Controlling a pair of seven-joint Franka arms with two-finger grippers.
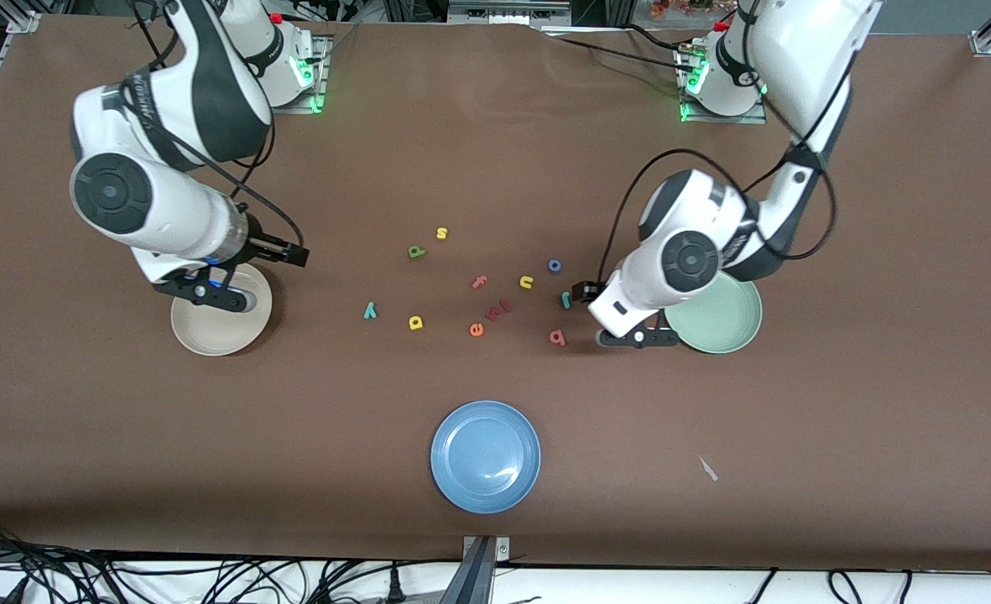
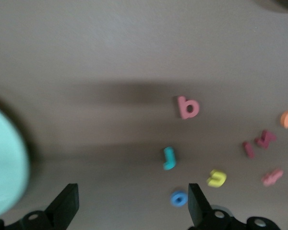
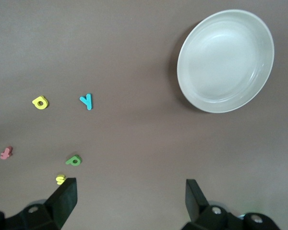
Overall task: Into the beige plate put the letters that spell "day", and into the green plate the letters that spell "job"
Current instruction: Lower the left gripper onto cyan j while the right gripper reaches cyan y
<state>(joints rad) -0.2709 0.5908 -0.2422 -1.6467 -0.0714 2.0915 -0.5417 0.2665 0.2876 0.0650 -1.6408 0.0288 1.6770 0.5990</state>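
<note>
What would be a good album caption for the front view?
Foam letters scattered mid-table between a beige plate and a green plate, both empty.

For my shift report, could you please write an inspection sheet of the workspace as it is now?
Surface: brown table, one small pale scrap on it.
Job's things: beige plate and green plate hold no letters; olive d, yellow a, teal y, teal j, blue o, pinkish b lie on the table between them.
Clutter: blue plate; other loose letters among them.
Grippers: left gripper open, beside the green plate; right gripper open, beside the beige plate.
Cables: black, on both arms.
Surroundings: cables under the table's near edge.
</note>
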